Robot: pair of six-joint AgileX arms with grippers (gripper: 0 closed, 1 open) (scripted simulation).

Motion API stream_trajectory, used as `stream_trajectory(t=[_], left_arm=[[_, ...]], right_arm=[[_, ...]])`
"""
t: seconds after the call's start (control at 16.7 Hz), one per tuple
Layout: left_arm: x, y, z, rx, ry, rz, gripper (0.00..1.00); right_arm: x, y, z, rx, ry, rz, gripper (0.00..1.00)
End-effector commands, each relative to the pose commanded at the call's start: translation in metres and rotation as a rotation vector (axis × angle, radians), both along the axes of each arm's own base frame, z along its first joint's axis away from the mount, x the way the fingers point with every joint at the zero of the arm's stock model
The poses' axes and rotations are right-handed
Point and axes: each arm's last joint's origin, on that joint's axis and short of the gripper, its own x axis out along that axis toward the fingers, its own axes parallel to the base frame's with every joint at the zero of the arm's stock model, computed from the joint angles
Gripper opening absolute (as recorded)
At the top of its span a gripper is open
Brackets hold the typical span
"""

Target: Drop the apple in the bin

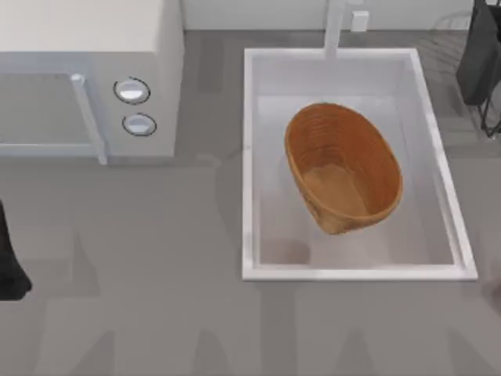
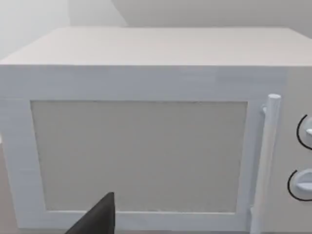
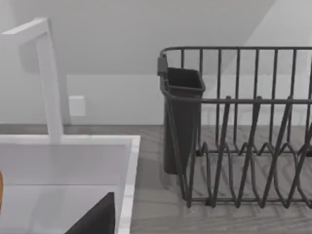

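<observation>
Top view: you have the bin (image 1: 344, 168) lying inside the white sink (image 1: 249, 157), right of centre in the frame. It sits at a slant, its long axis running from upper left to lower right, open side up, with the flat bottom bare. The sink floor shows on all sides of it. The faucet (image 1: 335, 27) stands at the sink's upper edge.

Upper left of the frame: you see the microwave (image 1: 86, 70), door shut, with its bar handle (image 1: 88, 117) and two round knobs (image 1: 133, 106) to the right of it.

Left arm (image 1: 9, 258): a dark shape at the far left edge of the top view, below the microwave and well apart from the sink.

Left wrist view: the left gripper (image 2: 97, 219) shows as a dark wedge at the bottom of the frame, facing the microwave door. You cannot tell whether this claw is spread or pressed together.

Right wrist view: the right gripper (image 3: 97, 219) is a similar dark wedge at the bottom, over the sink's corner. Beyond it stands the wire dish rack (image 3: 243, 126) with a dark cutlery cup (image 3: 181, 122) on its near end. You cannot tell this claw's state either.
</observation>
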Motion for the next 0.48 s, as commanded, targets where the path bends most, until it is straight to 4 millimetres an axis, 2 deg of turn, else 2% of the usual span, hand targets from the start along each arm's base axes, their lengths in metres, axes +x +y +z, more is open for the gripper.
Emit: stream_trajectory(t=[0.24,0.48], left_arm=[[0.0,0.0,0.0,0.0,0.0,0.0,1.0],[0.0,0.0,0.0,0.0,0.0,0.0,1.0]], right_arm=[[0.001,0.001,0.003,0.003,0.032,-0.006,1.0],[0.008,0.006,0.017,0.001,0.219,-0.027,1.0]])
